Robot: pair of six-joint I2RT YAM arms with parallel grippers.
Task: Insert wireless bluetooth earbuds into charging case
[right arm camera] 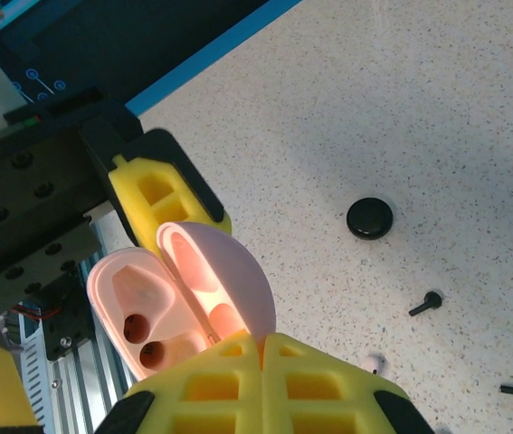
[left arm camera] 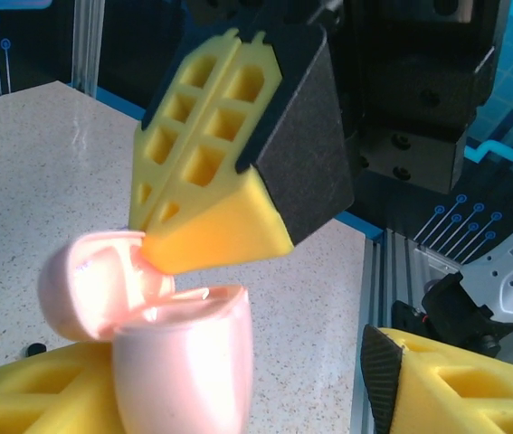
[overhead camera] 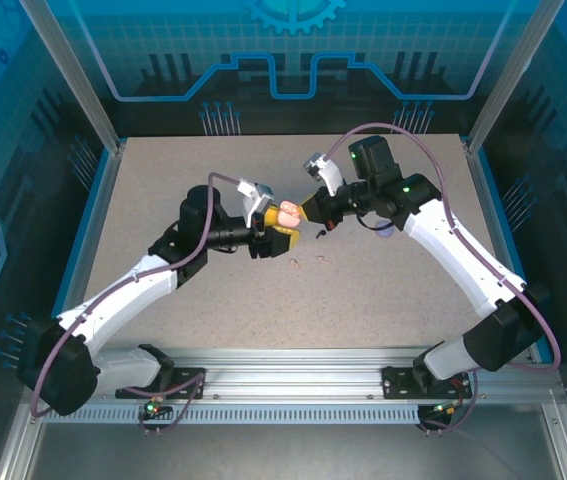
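The right gripper (right arm camera: 262, 344) has its fingers pressed together, tips set into the mouth of the open pink case (right arm camera: 138, 303) and touching its lid (right arm camera: 229, 280). The two wells (right arm camera: 138, 339) show as dark holes. The left gripper (overhead camera: 279, 236) has its fingers apart: the case leans on one finger (left arm camera: 21, 398), with a gap to the other (left arm camera: 455, 389). On the tabletop (right arm camera: 437, 108) beyond lie a black earbud (right arm camera: 428, 304), a pale earbud (right arm camera: 374, 363) and a round black case (right arm camera: 369, 218), all apart.
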